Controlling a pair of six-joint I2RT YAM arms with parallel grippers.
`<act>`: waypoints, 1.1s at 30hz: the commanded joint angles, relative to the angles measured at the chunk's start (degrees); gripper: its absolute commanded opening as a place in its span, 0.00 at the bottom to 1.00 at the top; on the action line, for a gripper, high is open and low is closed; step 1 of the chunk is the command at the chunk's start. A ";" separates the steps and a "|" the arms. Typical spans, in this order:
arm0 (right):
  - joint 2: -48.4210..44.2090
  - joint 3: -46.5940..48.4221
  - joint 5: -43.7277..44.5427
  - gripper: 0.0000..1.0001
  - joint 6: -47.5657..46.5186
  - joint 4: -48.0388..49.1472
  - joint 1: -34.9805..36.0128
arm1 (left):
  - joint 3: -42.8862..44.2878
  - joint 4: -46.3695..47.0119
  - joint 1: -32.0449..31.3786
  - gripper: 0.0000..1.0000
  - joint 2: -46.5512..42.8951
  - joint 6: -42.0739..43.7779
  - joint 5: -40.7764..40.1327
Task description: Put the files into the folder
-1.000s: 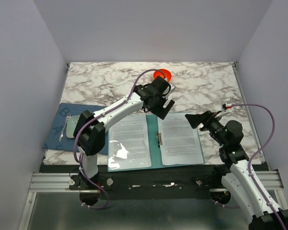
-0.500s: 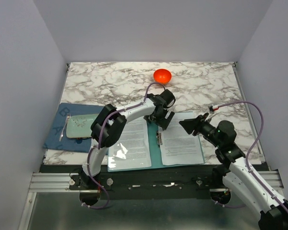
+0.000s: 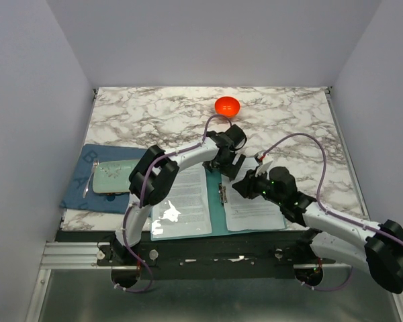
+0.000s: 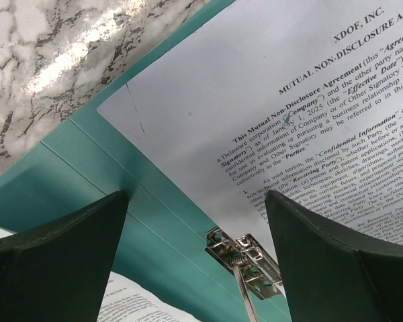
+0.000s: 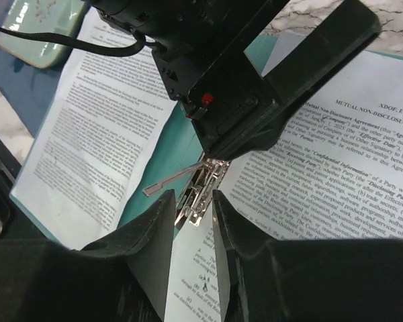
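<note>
Both lean over the folder [image 4: 87, 168]: left hand [image 3: 228, 168] spread wide, right hand [image 5: 193, 201] half-closed short of clip [image 5: 205, 176], gripping nothing.

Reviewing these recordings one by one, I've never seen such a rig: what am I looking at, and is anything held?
Two robot arms are bolted at the near edge of a marble table. The wide picture looks down from above and behind; the other two come from wrist cameras. An open teal folder lies before them, printed sheets on both halves, a metal clip at its spine. Farther off are an orange bowl and a pale green tray on a blue mat. The left hand hangs open over the folder, holding nothing. The right hand has its fingers half-closed in the air short of the clip; they grip nothing.
</note>
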 commanded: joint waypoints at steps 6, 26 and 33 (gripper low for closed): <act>12.40 2.90 7.92 0.32 -3.86 15.33 5.21 | -2.88 1.52 -0.48 0.90 0.20 -0.08 -2.47; 24.36 3.07 10.56 0.27 0.70 26.77 11.81 | -4.73 2.39 -0.74 0.98 -0.85 2.03 -2.22; 24.37 2.37 11.44 0.26 2.72 26.24 13.04 | -4.12 2.75 -0.74 0.99 -2.43 3.26 -0.54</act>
